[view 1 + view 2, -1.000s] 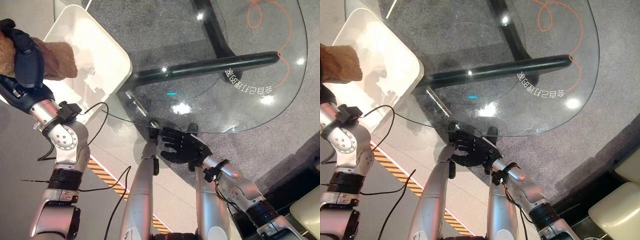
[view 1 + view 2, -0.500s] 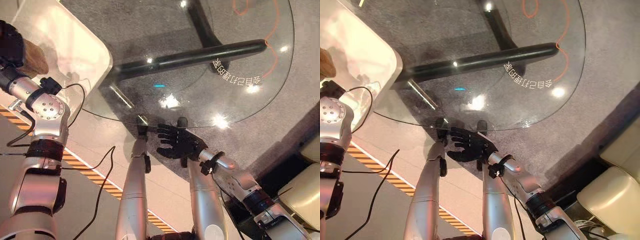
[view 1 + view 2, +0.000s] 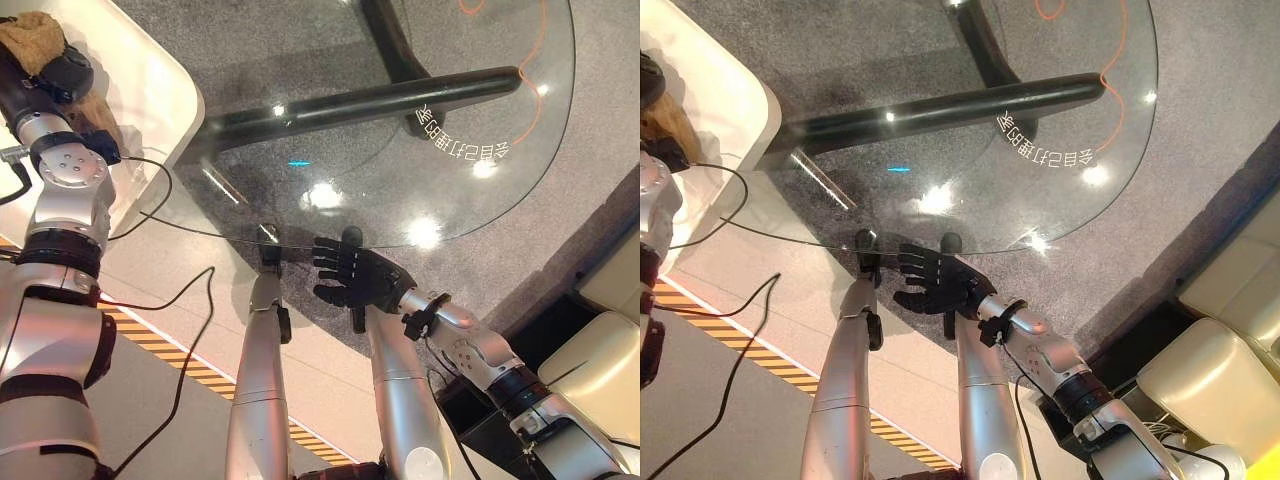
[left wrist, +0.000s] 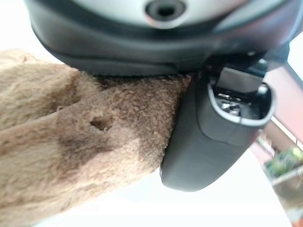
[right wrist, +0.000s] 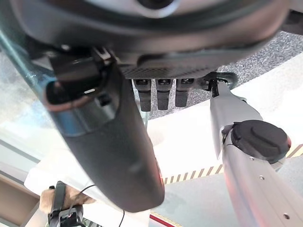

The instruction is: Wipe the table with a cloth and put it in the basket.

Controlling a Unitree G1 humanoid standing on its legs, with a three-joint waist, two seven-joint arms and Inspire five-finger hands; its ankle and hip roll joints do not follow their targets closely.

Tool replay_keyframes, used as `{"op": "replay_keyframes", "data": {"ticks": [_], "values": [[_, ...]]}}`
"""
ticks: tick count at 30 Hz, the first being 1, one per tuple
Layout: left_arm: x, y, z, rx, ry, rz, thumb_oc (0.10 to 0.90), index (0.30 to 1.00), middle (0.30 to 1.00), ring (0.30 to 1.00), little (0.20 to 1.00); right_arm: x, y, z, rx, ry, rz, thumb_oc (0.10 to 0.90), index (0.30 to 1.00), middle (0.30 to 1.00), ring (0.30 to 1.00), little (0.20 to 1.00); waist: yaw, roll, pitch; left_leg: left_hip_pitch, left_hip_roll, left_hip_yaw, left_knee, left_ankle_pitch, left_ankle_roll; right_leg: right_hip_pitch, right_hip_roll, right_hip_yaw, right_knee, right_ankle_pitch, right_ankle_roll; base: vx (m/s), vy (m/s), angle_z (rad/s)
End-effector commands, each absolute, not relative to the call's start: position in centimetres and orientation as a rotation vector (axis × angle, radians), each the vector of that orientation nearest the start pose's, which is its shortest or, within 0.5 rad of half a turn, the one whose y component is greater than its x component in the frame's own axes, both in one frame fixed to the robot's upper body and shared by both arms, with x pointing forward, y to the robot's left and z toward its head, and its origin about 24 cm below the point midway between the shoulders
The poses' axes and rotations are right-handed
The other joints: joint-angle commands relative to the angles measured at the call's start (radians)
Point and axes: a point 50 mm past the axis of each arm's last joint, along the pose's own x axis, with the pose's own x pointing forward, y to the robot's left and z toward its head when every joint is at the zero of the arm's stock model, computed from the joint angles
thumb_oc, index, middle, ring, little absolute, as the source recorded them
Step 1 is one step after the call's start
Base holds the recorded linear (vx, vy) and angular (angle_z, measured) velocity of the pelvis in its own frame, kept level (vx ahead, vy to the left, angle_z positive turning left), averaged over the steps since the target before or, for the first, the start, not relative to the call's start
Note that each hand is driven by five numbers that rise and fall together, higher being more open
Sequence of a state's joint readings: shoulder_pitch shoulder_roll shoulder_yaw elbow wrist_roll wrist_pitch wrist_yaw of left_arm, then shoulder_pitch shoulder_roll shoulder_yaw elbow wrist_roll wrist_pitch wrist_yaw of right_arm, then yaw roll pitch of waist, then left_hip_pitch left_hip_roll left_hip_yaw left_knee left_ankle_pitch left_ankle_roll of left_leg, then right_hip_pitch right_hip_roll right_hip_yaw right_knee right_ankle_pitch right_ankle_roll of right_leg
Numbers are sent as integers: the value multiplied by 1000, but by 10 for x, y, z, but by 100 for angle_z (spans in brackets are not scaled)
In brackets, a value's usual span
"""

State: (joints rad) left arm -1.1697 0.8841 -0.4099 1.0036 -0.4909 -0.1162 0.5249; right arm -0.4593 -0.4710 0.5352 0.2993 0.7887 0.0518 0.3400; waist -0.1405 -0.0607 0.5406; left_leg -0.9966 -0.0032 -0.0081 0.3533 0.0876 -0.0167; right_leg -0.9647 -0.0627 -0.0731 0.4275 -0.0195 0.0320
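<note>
The brown fluffy cloth [image 3: 30, 35] is bunched in my left hand [image 3: 62, 72], whose fingers are curled round it. Hand and cloth hang over the inside of the white basket [image 3: 172, 85] at the far left, beside the glass table [image 3: 400, 160]. In the left wrist view the cloth [image 4: 71, 151] is pressed under the palm by the thumb [image 4: 213, 137]. My right hand [image 3: 360, 280] is open with straight fingers [image 5: 158, 94], palm held just off the table's near edge, holding nothing.
A black beam [image 3: 370, 100] of the table's base shows through the glass. An orange line is printed on the glass table top. Cream seats [image 3: 1210, 380] stand at the lower right. Yellow-black striped tape [image 3: 190, 365] runs across the floor near me.
The whole view has shifted, so the camera moved. My left hand has lowered the cloth toward the basket's inside. The right hand has kept its pose.
</note>
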Motion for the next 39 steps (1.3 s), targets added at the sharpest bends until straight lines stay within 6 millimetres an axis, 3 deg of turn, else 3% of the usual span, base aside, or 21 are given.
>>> {"op": "replay_keyframes", "data": {"ticks": [1, 2, 3, 4, 5, 21, 25, 32, 39], "values": [[361, 353, 282, 406, -251, 803, 100, 300, 300, 300, 200, 291, -92, 72, 245, 83, 889, 800, 900, 900, 900, 900, 19, -5, -21, 90, -40, 83, 4, -94, 53, 26, 61, 87, -122, 148, 47, 0, 0, 0], [361, 353, 278, 402, -217, 800, 262, 439, 439, 439, 362, 291, -92, 73, 246, 81, 887, 800, 900, 900, 900, 900, 19, -6, -21, 94, -40, 83, 2, -94, 53, 28, 61, 87, -123, 149, 48, -17, -35, 0], [363, 353, 271, 386, -169, 793, 262, 439, 439, 439, 362, 291, -91, 73, 248, 79, 884, 800, 900, 900, 900, 900, 18, -6, -21, 98, -41, 84, 0, -93, 54, 31, 61, 86, -124, 150, 49, 0, 0, 0], [364, 353, 267, 385, -144, 789, 764, 869, 869, 869, 864, 291, -91, 74, 249, 77, 881, 800, 900, 900, 900, 900, 17, -6, -21, 100, -42, 84, -1, -92, 54, 33, 61, 85, -125, 150, 49, -12, -30, -1], [365, 353, 264, 383, -125, 777, 800, 900, 900, 900, 900, 292, -90, 74, 248, 74, 879, 800, 900, 900, 900, 900, 17, -7, -21, 101, -42, 84, -3, -91, 54, 34, 61, 85, -126, 151, 49, 0, 0, 0], [364, 351, 254, 336, -147, 771, 800, 900, 900, 900, 900, 288, -91, 77, 261, 70, 853, 800, 900, 900, 900, 900, 29, 21, -21, 167, -56, 84, -23, -84, 57, 89, 47, 71, -133, 137, 39, -3, -8, 0], [356, 353, 269, 270, -276, 866, 800, 900, 900, 900, 900, 284, -92, 74, 269, 74, 842, 800, 900, 900, 900, 900, 36, 26, -21, 199, -58, 86, -30, -86, 58, 121, 41, 63, -135, 126, 35, -7, -37, 1], [322, 370, 319, 211, -601, 1147, 800, 900, 900, 900, 900, 279, -97, 65, 292, 78, 813, 800, 900, 900, 900, 900, 54, 26, -21, 247, -58, 80, -30, -91, 57, 182, 34, 42, -133, 96, 16, -13, -64, 2], [312, 372, 329, 188, -711, 1179, 800, 900, 900, 900, 900, 278, -98, 58, 304, 89, 793, 800, 900, 900, 900, 900, 70, 25, -21, 301, -59, 76, -38, -93, 54, 243, 32, 24, -135, 78, 4, -41, -81, 2]]}}
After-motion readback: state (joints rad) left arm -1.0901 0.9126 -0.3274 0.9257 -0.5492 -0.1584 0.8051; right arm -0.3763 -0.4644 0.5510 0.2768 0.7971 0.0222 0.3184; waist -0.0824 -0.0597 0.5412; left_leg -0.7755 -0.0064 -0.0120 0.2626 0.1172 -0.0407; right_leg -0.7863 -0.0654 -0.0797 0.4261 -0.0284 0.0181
